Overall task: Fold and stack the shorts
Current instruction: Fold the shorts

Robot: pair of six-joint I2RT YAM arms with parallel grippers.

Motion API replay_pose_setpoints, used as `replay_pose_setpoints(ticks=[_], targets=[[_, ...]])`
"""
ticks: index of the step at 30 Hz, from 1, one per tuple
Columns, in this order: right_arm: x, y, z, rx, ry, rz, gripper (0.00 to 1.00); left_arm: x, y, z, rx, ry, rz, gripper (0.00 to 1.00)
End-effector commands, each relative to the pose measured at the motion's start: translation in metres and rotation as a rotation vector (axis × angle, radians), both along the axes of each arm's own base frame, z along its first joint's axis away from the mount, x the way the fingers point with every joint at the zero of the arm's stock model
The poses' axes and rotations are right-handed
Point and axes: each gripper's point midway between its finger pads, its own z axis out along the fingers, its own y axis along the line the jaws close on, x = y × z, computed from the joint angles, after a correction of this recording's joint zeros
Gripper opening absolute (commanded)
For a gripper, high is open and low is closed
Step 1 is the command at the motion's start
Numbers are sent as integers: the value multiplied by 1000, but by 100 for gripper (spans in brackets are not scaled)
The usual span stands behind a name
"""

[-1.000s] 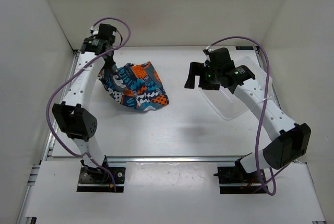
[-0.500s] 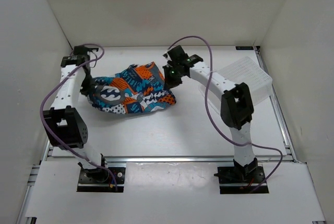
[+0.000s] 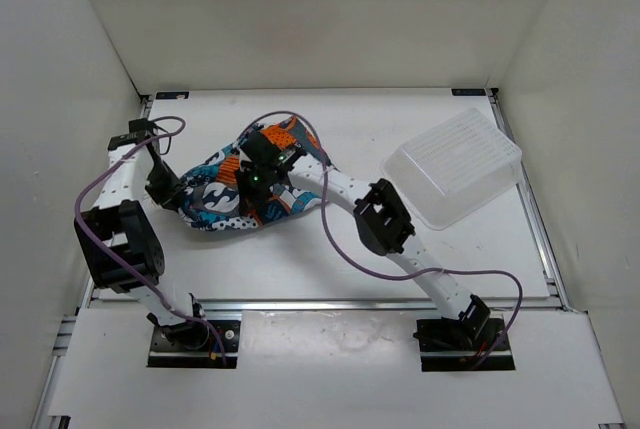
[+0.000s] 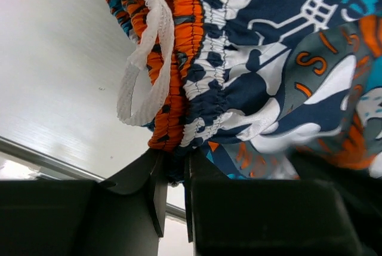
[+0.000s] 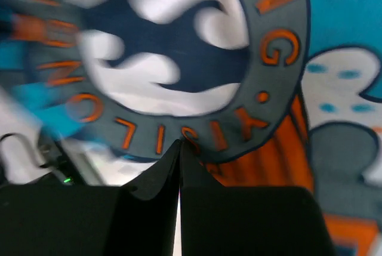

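My left gripper [image 4: 173,175] has its two dark fingers [image 4: 156,196] drawn nearly together on the gathered elastic waistband [image 4: 179,89] of the shorts [image 4: 280,71], pinching the orange-and-navy edge right at my fingertips. The white drawstring [image 4: 146,59] hangs in a loop just left of the waistband, over the pale table [image 4: 54,89]. The busy print of navy, teal, orange and white, with orange lettering on a grey band, fills the right side of what I see.

White table [image 3: 350,249] carries two things: the shorts [image 3: 215,204], bunched in a heap left of centre, and a translucent white basket [image 3: 455,164] at right of frame, well apart from them.
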Motion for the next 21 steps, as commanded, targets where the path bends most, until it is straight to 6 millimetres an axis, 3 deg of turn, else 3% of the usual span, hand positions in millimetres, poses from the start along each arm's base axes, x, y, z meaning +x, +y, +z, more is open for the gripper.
replay_pose_setpoints(ticks=[1,4,7,8,9,10,11,12,13,14,15,17,18,21], targets=[[2,1,-27,-49,31,-51,0,25,1,27,-31,-128,16,10],[14,-6,-49,-114,3,-121,0,28,5,33,-24,-139,14,10],[15,-10,-34,-117,-20,-123,0,26,10,38,-27,-148,21,10],[15,-10,-22,-106,-33,-117,0,25,10,38,-25,-147,11,10],[21,-17,8,-74,-53,-133,0,25,10,38,-25,-147,11,10],[32,-26,24,-61,-84,-157,0,24,13,38,-8,-142,3,10],[34,-29,69,2,-149,-168,0,25,19,37,6,-137,16,10],[45,-41,82,5,-188,-197,0,25,19,37,6,-137,16,10],[60,-64,76,-46,-213,-254,0,27,22,40,20,-142,9,10],[67,-78,98,-32,-239,-289,11,27,22,37,17,-132,9,10],[86,-100,99,-44,-242,-330,22,29,24,40,29,-139,12,10],[101,-133,81,-100,-216,-389,50,34,28,44,47,-149,-8,10],[120,-156,75,-113,-195,-436,70,36,29,47,50,-159,-8,10],[147,-182,51,-124,-147,-453,85,45,32,54,57,-171,-18,10]])
